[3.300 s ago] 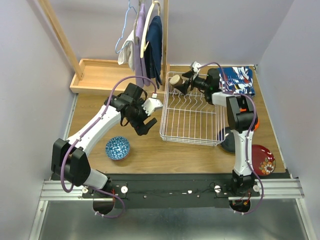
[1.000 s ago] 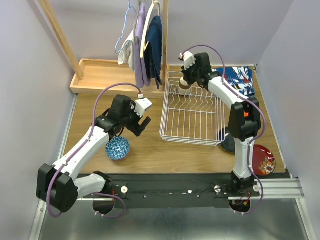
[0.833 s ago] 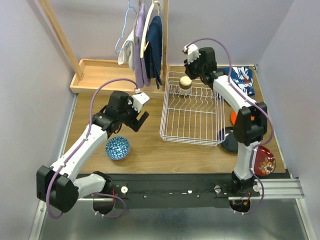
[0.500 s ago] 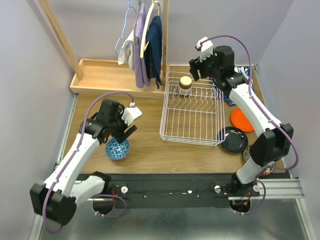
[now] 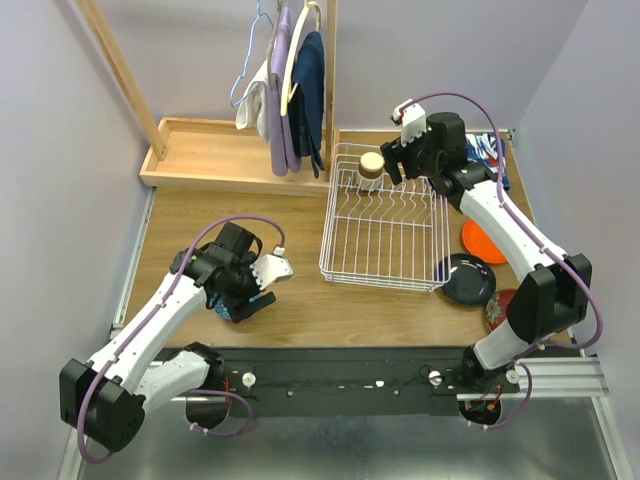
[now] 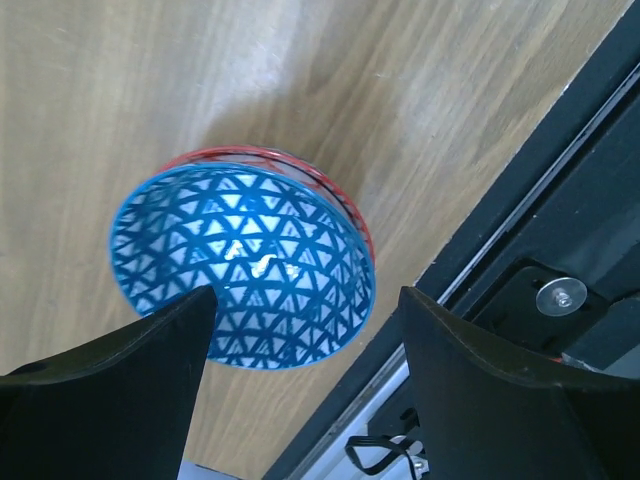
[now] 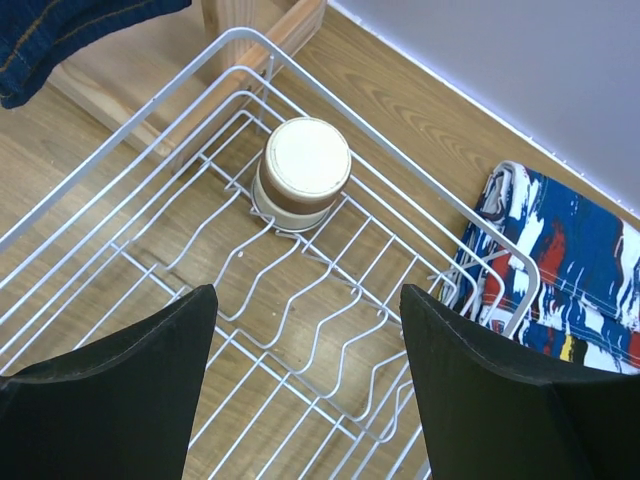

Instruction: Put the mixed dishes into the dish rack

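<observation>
Centre of the top view: dish rack (image 5: 380,281), white wire, long side running up and down the frame. In its upper-left corner, tan-brown cup (image 5: 372,163). Stands among the tines with a cream round face up and a brown band beneath, plain to see near the upper middle of the right wrist view.

Right gripper (image 7: 307,292) just right of the cup in the top view, at the rack's upper edge. Hovers above the wires. Fingers (image 7: 120,390) spread wide at the lower corners of the wrist view, released and empty, well apart from the cup.

Right of the rack, on the table (image 5: 190,215): orange plate (image 5: 480,240) at mid right, black plate (image 5: 468,280) just below it beside the rack's lower-right corner, dark red plate (image 5: 497,310) further down, partly hidden behind the right arm. Blue-red patterned cloth (image 7: 560,270) at upper right, just outside the rack's rim.

Left gripper (image 6: 305,297) at the lower left of the top view, low over the blue-patterned bowl (image 6: 240,270), covering most of it there. In the left wrist view, bowl left of centre, open side up, blue triangle lattice inside, thin red edge along its upper-right outside. Sits on the wood near the black rail (image 6: 560,230). Fingers parted to either side at the bottom of the frame, not clenched; contact with the bowl impossible to tell.

Upper left of the top view: wooden tray (image 5: 200,150), with hanging clothes (image 5: 290,80) to its right.
</observation>
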{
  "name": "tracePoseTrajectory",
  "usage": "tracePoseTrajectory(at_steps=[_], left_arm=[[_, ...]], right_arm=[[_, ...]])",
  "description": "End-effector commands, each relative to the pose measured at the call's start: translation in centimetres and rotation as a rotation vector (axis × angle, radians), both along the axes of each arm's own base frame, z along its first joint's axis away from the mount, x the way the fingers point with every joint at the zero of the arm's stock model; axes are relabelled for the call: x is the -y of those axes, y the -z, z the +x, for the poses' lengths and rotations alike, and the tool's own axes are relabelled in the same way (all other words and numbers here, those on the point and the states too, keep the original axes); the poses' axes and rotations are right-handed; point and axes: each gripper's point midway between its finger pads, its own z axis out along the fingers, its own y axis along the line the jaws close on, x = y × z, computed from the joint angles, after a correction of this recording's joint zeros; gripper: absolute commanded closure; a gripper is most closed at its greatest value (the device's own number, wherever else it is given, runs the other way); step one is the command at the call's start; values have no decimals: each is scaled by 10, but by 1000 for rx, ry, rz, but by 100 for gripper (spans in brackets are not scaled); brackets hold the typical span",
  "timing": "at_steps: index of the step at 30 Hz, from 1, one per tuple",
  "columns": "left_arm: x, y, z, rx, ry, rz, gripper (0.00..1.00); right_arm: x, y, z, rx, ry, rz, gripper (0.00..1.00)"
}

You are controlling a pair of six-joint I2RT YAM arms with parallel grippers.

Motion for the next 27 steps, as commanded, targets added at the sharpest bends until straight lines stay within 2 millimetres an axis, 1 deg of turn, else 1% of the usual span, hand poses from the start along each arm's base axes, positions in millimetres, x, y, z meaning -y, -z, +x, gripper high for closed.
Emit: tracePoseTrajectory(at_steps=[1,5,7,11,14,15,17,18,21,23,24,26,27], left_arm=[[1,12,-4,-28,-26,8,17],[1,19,-5,-59,-39,25,17],[4,20,-6,-99,-39,24,19],[11,21,-3,-106,-41,1,21],[9,26,-2,-117,-43,18,26],[9,30,-3,-140,-46,28,33],[10,31,-3,-160,-55,31,41],[13,27,-1,-154,-53,24,49],[14,20,-1,-155,-55,11,56],[12,21,-5,-174,-40,25,61],[13,20,-6,-183,-32,25,70],[11,15,-9,-191,-20,32,82],[13,6,-5,-174,-16,22,88]], right_arm=[[8,-13,-13,25,13,-2,18],[10,-11,-19,22,9,-1,18],[11,-13,-22,27,11,3,18],[13,-11,-25,22,12,-4,18],[13,-10,-25,22,12,-12,18],[13,-10,-24,24,12,-11,18],[12,-9,-24,21,10,-9,18],[12,-10,-23,23,10,-8,18],[11,-8,-21,21,8,-6,18],[11,-5,-20,18,7,-8,18],[10,-4,-20,18,6,-8,18],[10,-3,-18,18,6,-8,18],[9,-3,-18,18,6,-8,18]])
